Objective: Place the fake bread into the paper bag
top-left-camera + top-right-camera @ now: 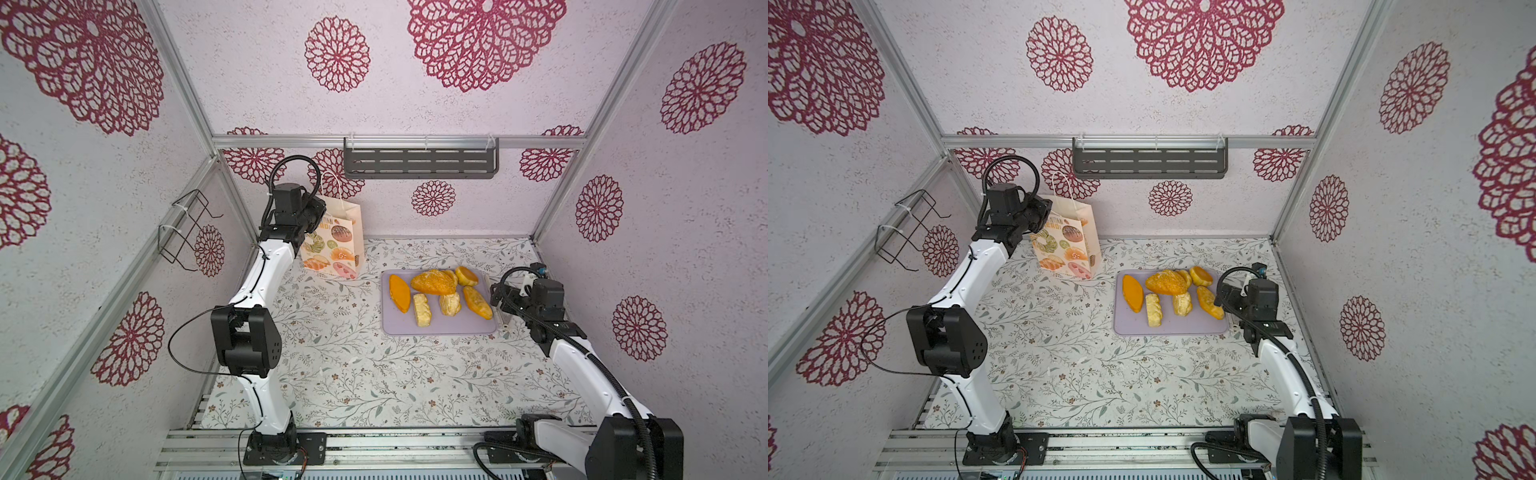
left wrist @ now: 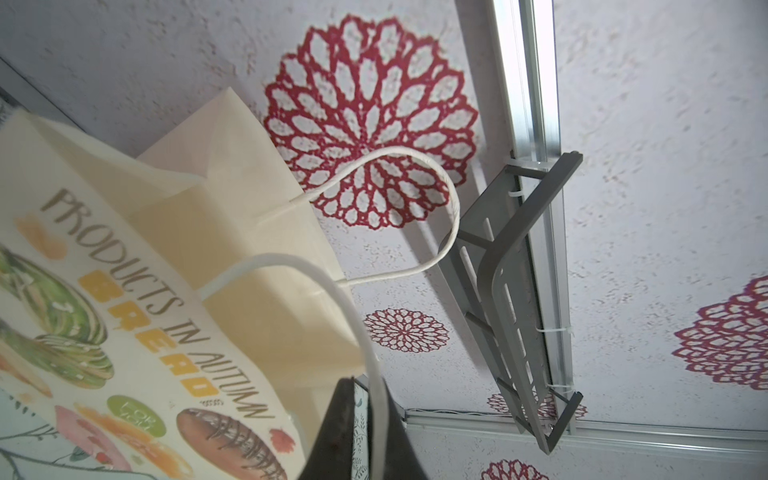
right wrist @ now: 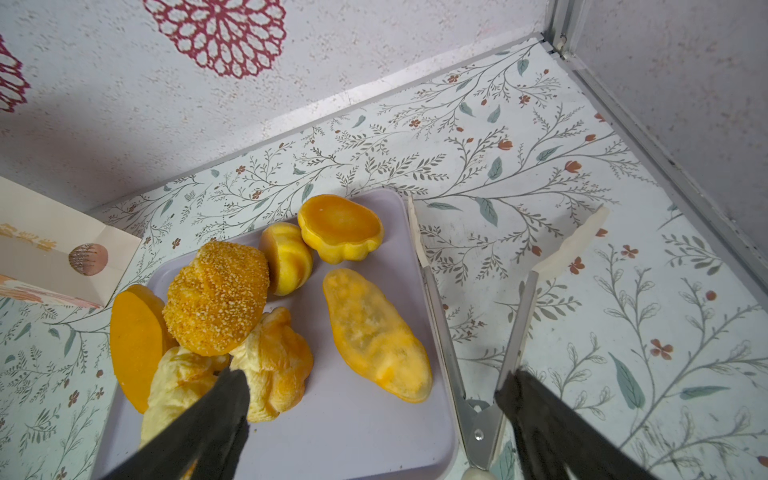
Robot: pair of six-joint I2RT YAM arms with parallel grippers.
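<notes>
Left hand (image 2: 368, 384) pinches the white loop handle (image 2: 282, 258) of the cream printed paper bag (image 1: 336, 245); right hand (image 3: 374, 376) gapes wide.
The golden-orange and pale yellow toy bread pieces (image 1: 432, 282) all sit on the flat lilac tray (image 1: 449, 326) on the floral worktop (image 1: 353, 353), right of the upright bag, metal tongs (image 3: 440, 332) just beside the tray.

Left hand (image 2: 368, 399) raised, pinched closed, right hand (image 3: 376, 374) low, spread wide
</notes>
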